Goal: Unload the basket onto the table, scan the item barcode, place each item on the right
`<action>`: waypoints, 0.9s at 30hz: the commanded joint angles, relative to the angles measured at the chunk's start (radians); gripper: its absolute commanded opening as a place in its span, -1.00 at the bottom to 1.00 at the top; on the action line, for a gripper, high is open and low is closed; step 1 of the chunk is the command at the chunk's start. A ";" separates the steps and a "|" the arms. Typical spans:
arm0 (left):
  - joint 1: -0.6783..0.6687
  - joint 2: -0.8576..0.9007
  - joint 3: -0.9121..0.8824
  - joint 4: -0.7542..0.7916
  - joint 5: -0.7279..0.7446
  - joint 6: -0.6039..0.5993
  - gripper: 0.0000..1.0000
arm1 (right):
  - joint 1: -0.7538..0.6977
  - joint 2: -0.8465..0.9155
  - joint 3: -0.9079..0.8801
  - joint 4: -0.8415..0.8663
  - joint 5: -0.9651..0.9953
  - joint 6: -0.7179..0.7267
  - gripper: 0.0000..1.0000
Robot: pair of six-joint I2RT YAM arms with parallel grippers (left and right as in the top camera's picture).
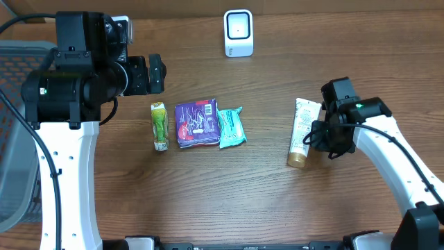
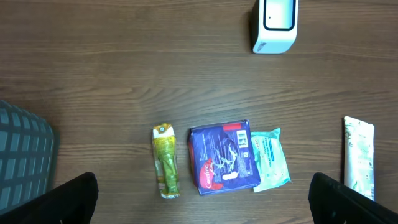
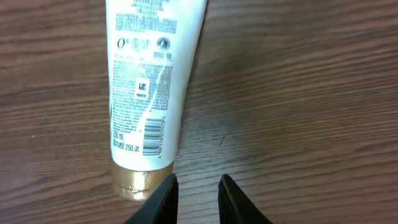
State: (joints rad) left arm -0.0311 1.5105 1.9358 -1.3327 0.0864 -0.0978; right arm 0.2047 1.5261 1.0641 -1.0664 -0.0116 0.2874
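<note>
A white tube point(image 1: 302, 132) with a gold cap lies on the wooden table at the right, its barcode point(image 3: 153, 134) facing up near the cap point(image 3: 140, 180). My right gripper point(image 3: 198, 199) hovers just right of the cap, and only bare table shows in the narrow gap between its jaws. The white scanner point(image 1: 238, 32) stands at the back centre. My left gripper point(image 2: 202, 205) is held high at the left, wide open and holding nothing. A green sachet point(image 1: 159, 126), a purple pack point(image 1: 197, 123) and a teal pack point(image 1: 231, 127) lie side by side mid-table.
A grey mesh basket point(image 1: 17, 104) sits at the left edge under the left arm. In the left wrist view the tube point(image 2: 359, 158) shows at the right edge and the scanner point(image 2: 275, 25) at the top.
</note>
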 commanded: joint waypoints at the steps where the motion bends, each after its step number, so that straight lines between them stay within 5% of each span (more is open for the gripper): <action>1: -0.002 0.008 0.010 0.000 0.000 0.008 0.99 | 0.005 0.002 -0.068 0.029 -0.019 0.009 -0.53; 19: -0.002 0.008 0.010 0.000 0.000 0.008 0.99 | 0.175 0.061 -0.167 0.281 -0.148 -0.029 -0.57; 27: -0.002 0.008 0.010 0.000 0.000 0.008 0.99 | 0.195 0.071 -0.167 0.582 -0.043 -0.029 -0.54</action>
State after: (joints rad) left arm -0.0311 1.5105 1.9358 -1.3327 0.0860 -0.0982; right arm 0.4038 1.5826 0.8951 -0.5419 -0.1337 0.2611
